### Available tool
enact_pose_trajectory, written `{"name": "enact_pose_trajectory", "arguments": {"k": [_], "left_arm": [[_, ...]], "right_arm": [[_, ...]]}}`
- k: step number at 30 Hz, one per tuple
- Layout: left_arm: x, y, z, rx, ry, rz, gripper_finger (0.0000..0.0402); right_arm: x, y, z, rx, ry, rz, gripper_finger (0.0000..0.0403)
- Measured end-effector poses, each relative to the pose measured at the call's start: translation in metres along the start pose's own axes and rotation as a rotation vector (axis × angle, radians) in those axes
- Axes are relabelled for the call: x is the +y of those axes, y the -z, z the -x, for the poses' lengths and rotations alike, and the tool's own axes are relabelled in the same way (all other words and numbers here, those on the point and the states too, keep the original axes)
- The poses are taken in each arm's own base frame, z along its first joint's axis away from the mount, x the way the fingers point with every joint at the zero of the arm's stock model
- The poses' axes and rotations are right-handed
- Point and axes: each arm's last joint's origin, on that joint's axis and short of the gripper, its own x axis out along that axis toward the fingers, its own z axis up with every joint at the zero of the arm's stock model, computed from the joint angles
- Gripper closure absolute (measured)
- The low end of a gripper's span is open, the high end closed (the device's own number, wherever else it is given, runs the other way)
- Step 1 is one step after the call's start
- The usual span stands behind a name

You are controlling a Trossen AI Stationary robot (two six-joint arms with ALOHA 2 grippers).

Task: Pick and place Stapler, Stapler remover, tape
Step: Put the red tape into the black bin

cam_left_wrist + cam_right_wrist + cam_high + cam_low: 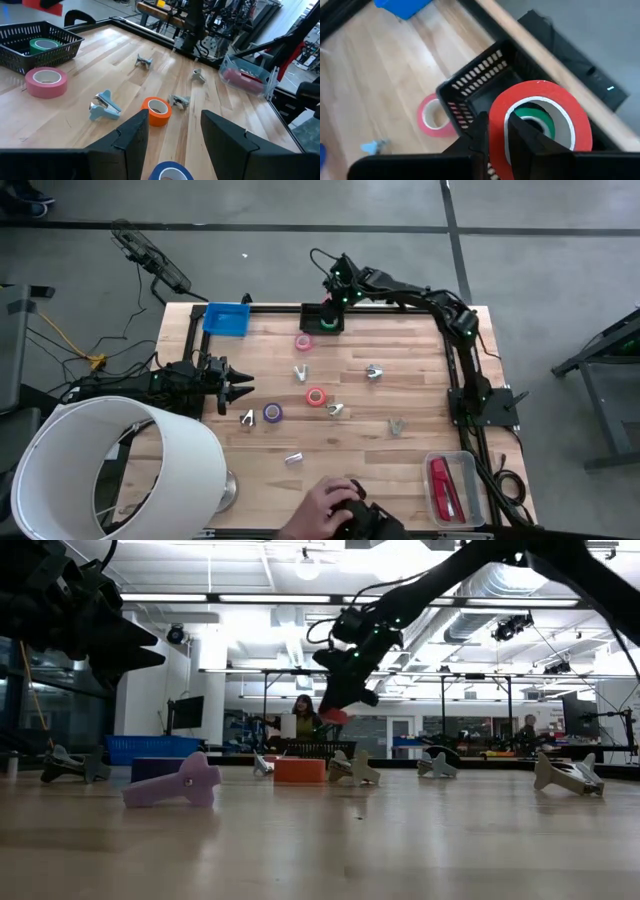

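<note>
Inside — green tape (43, 46) in black basket (65, 49).

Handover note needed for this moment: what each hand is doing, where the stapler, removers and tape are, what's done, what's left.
Right hand: shut on a red tape roll, above the black basket at the far edge.
Left hand: open, empty, hovering over the table's left side.
Done: green tape in the basket; stapler in the clear tray.
Left: drop the red roll; pink, orange and purple rolls and staple removers lie loose on the table.
</note>
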Motion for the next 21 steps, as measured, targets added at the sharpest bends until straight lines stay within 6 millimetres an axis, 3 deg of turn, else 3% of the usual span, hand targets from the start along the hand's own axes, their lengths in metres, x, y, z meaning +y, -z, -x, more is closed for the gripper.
{"name": "enact_pose_trajectory", "arguments": {"k": [5, 10, 21], "left_arm": [[0.000, 0.000, 0.000, 0.000, 0.000, 0.000, 0.0224], [0.000, 0.000, 0.000, 0.000, 0.000, 0.000, 0.0224], [0.000, 0.000, 0.000, 0.000, 0.001, 0.000, 0.0224]], "right_arm": [[-0.005, -0.001, -0.017, 0.095, 0.017, -0.032, 0.0369], [-0.005, -0.008, -0.021, 0.101, 0.032, -0.036, 0.0364], [-0.009, 0.000, -0.027, 0.167, 0.045, 0.024, 0.0355]]}}
